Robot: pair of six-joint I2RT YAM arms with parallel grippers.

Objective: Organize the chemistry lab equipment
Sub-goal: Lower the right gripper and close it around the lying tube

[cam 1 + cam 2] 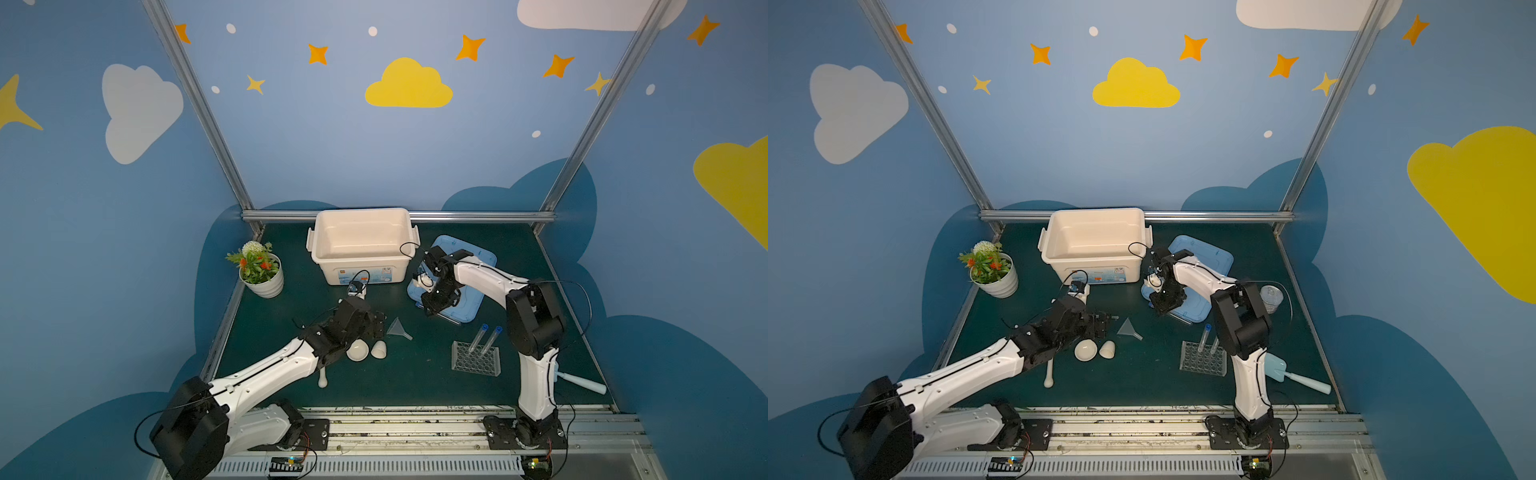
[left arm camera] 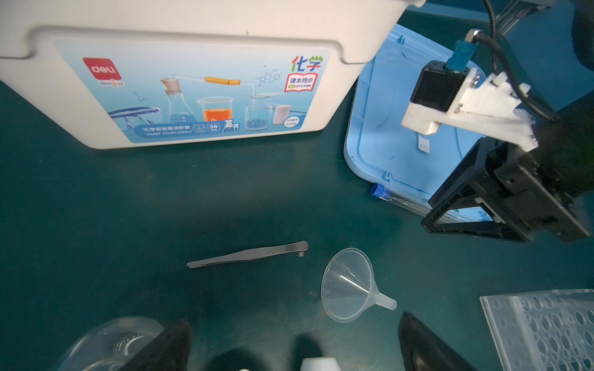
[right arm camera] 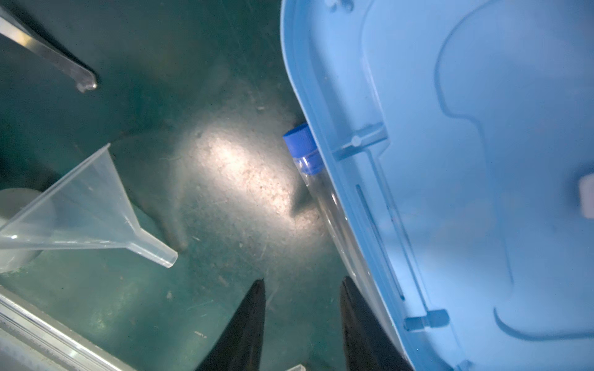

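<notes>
Near: pestle (image 1: pixel 322 380) left; holed rack (image 1: pixel 476 361) right, two tubes (image 1: pixel 478 339) standing in it.
Left gripper (image 2: pixel 295 321): spread wide, empty, near bowl (image 1: pixel 358 350) and cup (image 1: pixel 379 349); funnel (image 2: pixel 348 286), tweezers (image 2: pixel 247 255) beyond.
Right gripper (image 3: pixel 302 280): jaws apart, empty, beside capped tube (image 3: pixel 308 160) lying against lid (image 3: pixel 482 160) edge.
Open room: bare bench (image 2: pixel 96 208) between tweezers and box (image 2: pixel 209 19).
Box label: "deli", "化学".

The blue lid (image 3: pixel 450 160) hems the lying test tube (image 3: pixel 326 205) on one side; bare mat (image 3: pixel 225 192) flanks the other.
</notes>
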